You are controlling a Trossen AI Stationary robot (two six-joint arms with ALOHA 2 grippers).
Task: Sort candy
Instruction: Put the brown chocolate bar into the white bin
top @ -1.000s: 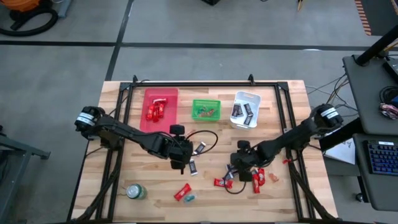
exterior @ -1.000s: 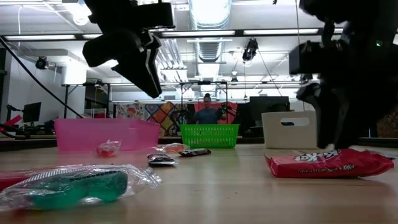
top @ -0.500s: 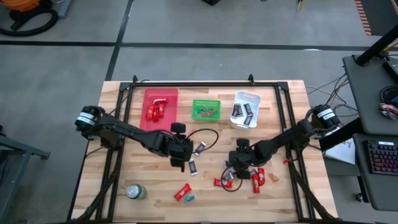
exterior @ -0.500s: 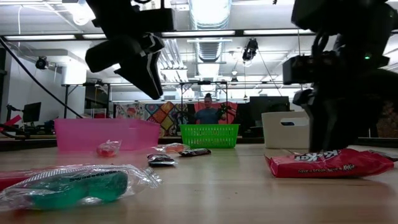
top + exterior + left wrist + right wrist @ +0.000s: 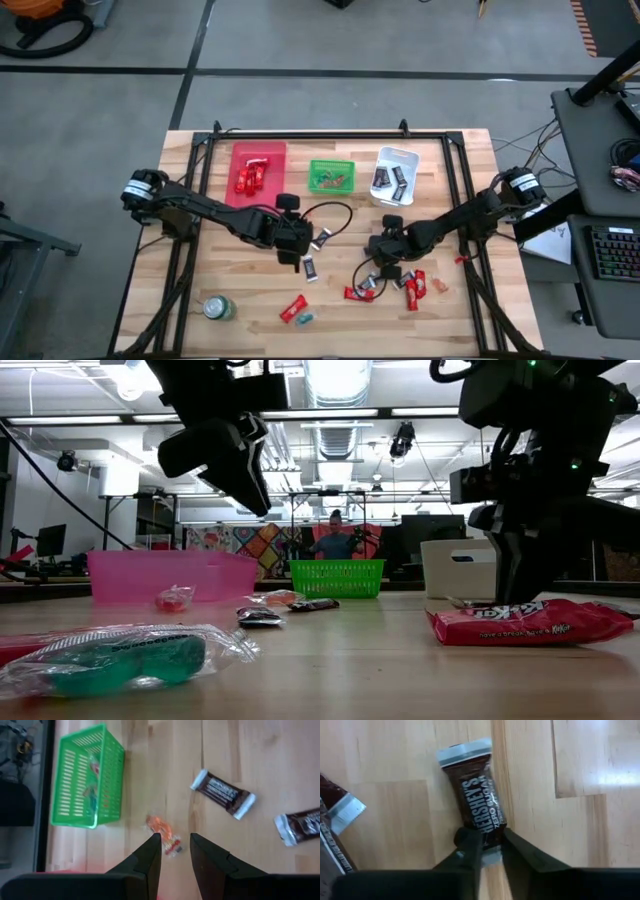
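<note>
**Both arms working the middle of the table, bins waiting at the back**

Starting at the left: hovering above the boards, left gripper (image 5: 174, 851), fingers narrowed to a slim gap and nothing between them. Looking straight down on a tiny orange candy (image 5: 164, 831) just past the fingertips, with the green basket (image 5: 80, 775) near it to one side. Lying close by as well, two dark brown-and-silver bars (image 5: 222, 793). Judging the orange sweet to be the target here: staying up at the same height for now, not lowering onto it.

Across the back, left to right: red tray (image 5: 258, 152) holding red wrappers, green basket with small sweets, white bin (image 5: 395, 159) holding dark bars. Sorting clearly under way but far from done, with loose candy scattered on the near half of the table.

Moving right: right gripper (image 5: 491, 841) down low, fingers pinched in tight at the end of a Hershey's bar (image 5: 476, 800). Gripping only the tail of the wrapper, by the look of it, so lifting slowly and straight up, watching for a slip. Likely heading to the white bin with the other dark bars.

Sitting just in front of that gripper in the high view, a cluster of red wrappers (image 5: 413, 288), a Kit Kat (image 5: 530, 620) among them in the low view. Standing at the near left, a round green can (image 5: 217, 307), not part of the sorting.
</note>
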